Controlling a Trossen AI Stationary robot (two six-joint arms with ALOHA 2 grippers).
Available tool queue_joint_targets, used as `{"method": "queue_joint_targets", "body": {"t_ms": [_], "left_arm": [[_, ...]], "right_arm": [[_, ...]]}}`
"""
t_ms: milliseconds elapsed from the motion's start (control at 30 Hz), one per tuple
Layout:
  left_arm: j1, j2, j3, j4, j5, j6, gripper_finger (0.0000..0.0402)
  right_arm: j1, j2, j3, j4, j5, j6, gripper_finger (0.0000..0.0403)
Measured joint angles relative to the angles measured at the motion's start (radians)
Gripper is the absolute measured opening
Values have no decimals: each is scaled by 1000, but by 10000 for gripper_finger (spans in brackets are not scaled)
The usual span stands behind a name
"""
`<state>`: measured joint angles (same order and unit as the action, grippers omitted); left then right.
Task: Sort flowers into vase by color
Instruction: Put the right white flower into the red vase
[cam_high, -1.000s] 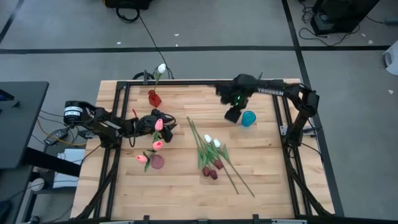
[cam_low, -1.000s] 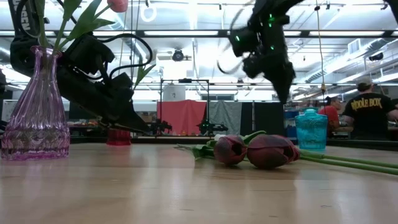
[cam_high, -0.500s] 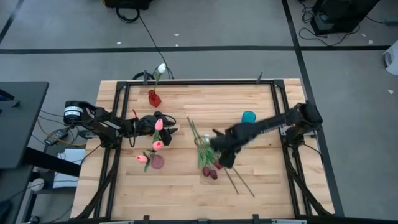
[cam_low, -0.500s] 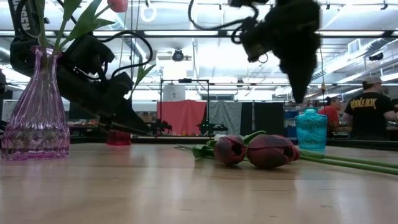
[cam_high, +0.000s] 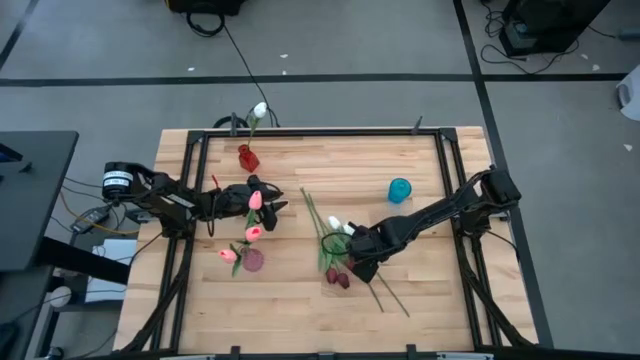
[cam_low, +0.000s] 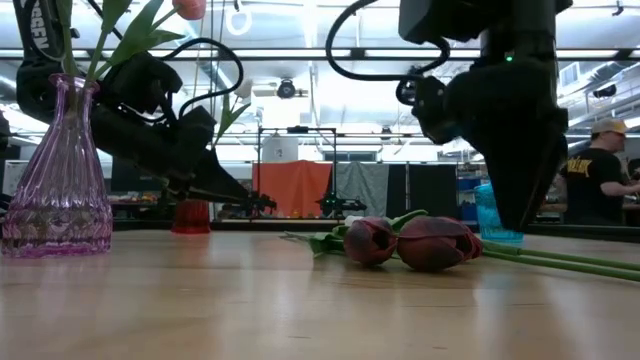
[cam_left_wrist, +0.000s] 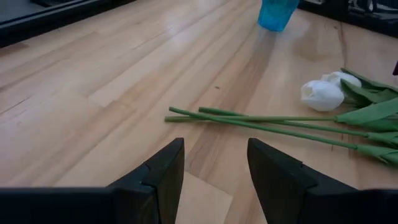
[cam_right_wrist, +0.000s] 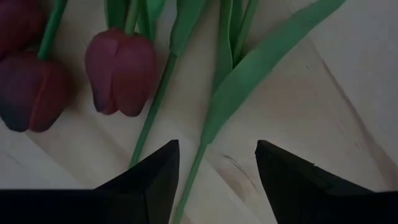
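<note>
Loose flowers lie in a pile at mid-table: white heads (cam_high: 340, 227) and dark maroon heads (cam_high: 338, 277) on long green stems (cam_left_wrist: 249, 119). My right gripper (cam_high: 360, 258) points down over the pile, open. Its fingers stand on either side of a green stem (cam_right_wrist: 194, 174), next to a maroon head (cam_right_wrist: 121, 71). A purple vase (cam_high: 253, 260) at the left holds pink flowers (cam_high: 254, 232). A red vase (cam_high: 247, 157) at the back holds a white flower (cam_high: 260, 110). My left gripper (cam_left_wrist: 214, 165) waits open beside the purple vase, facing the pile.
A blue vase (cam_high: 400, 189) stands at the back right, half hidden behind my right gripper (cam_low: 520, 215) in the low view. A dark metal frame (cam_high: 320, 133) runs around the table. People stand in the room beyond the table's far edge.
My right gripper has swung from beside the blue vase toward the table's middle and near edge. It has come down over the loose flowers and turned about its own axis. The flowers and vases lie as before.
</note>
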<state>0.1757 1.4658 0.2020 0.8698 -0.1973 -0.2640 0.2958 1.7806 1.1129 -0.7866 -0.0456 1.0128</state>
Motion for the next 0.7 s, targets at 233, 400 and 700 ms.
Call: {"method": "queue_joint_targets", "body": {"t_ms": [233, 400, 700], "left_arm": [[0, 0, 0, 1, -1, 25, 182], [0, 0, 0, 1, -7, 25, 182], [0, -1, 0, 2, -14, 27, 182]], "right_arm": [[25, 71, 1, 36, 1, 8, 208], [42, 92, 5, 20, 30, 13, 188], [43, 78, 1, 16, 48, -28, 34]]}}
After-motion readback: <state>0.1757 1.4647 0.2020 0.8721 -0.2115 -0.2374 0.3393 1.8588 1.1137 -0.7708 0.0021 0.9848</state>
